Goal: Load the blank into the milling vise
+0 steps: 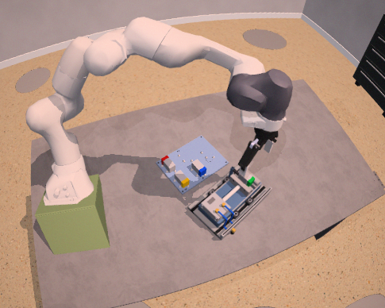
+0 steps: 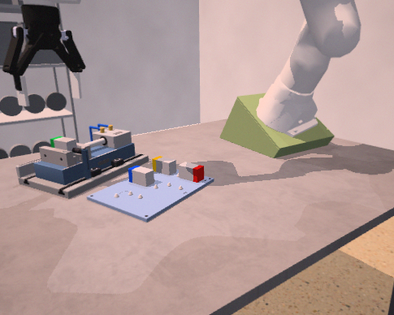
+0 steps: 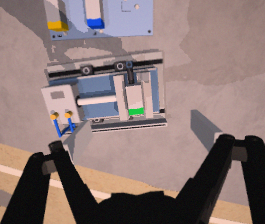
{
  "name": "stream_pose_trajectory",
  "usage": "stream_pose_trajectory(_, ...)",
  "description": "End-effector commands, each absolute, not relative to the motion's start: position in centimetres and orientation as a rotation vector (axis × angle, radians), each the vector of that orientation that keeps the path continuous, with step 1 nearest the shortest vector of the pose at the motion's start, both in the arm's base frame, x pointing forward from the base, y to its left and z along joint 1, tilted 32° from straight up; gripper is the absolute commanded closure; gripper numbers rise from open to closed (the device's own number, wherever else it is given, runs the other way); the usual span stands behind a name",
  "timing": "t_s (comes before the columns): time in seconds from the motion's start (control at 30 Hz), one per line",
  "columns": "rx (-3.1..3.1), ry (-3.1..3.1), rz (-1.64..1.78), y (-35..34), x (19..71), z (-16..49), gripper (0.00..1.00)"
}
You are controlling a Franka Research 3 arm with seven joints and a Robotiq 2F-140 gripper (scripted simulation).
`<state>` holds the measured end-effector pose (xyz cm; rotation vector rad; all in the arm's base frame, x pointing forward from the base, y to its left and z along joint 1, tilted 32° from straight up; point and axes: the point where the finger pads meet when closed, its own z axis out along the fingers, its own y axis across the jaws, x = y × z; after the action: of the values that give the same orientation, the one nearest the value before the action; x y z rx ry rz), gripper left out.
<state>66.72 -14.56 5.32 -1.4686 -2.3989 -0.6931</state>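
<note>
The blank with the green end (image 1: pixel 251 181) (image 2: pixel 64 143) (image 3: pixel 134 100) sits between the jaws of the vise, its top a little above them. Its green end points away from the work stop (image 3: pixel 130 75), whose rod is at its other end. Its long side is beside the fixed jaw (image 2: pixel 54 157) (image 3: pixel 147 95); the views are too coarse to tell whether they touch. The moving jaw (image 3: pixel 119 97) is at its other side. The low bars are hidden. My gripper (image 2: pixel 49 95) (image 3: pixel 139 123) is open and empty, well above the vise.
The infeed plate (image 1: pixel 194 147) (image 2: pixel 149 207) (image 3: pixel 118 25) bears the blue-ended blank (image 1: pixel 198 166) (image 2: pixel 142 176) (image 3: pixel 94 11), the yellow-ended blank (image 1: pixel 181 177) (image 2: pixel 168 166) (image 3: pixel 56 12) and the red-ended blank (image 1: pixel 168 163) (image 2: pixel 188 172). Blue hoses (image 1: pixel 228 212) stand at the vise's other end block.
</note>
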Motion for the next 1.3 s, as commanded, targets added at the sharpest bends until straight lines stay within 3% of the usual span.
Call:
stream_pose_trajectory(0.0,-1.450,-2.374,-0.681,-14.0,65.8,5.0,0.00)
stream_pose_trajectory(0.33,-1.450,-2.374,-0.681,-16.0,65.7,8.2,0.00)
stream_pose_trajectory(1.27,-1.450,-2.374,-0.681,-15.4,65.6,7.3,0.00)
